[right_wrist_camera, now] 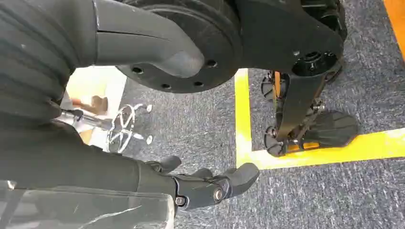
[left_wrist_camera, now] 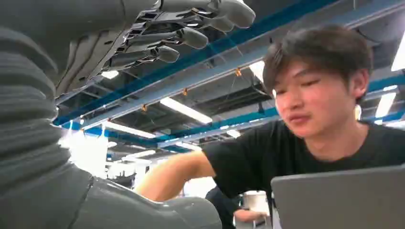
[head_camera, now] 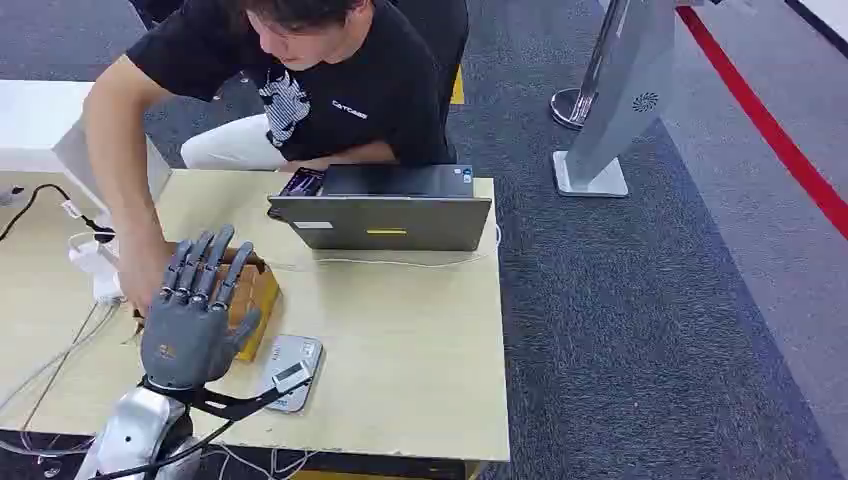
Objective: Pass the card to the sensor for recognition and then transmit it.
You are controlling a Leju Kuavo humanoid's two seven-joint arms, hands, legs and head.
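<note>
- Card: you cannot pick it out with certainty; judged from the layout, it lies in or behind the brown box (head_camera: 257,295), under the raised palm
- Left hand (head_camera: 195,320): held up over the box, fingers (left_wrist_camera: 191,36) spread apart, nothing in them
- Right hand (right_wrist_camera: 191,188): hangs over the floor, thumb well apart from its loosely bent fingers, holding nothing
- Sensor (head_camera: 290,372): flat grey pad on the table (head_camera: 420,340), just beside the box on the near side
- Person's hand (head_camera: 140,275): touching the box at its far-left side, close to the left hand's fingers
- Risk: if you lower the left hand now, it may press the person's hand or shove the box onto the sensor
- Risk: the palm hides the box from the head view, so a pinch made blind may miss
- Count: one box, one sensor, one laptop (head_camera: 385,215), one phone (head_camera: 301,182), one person, two robot hands
</note>
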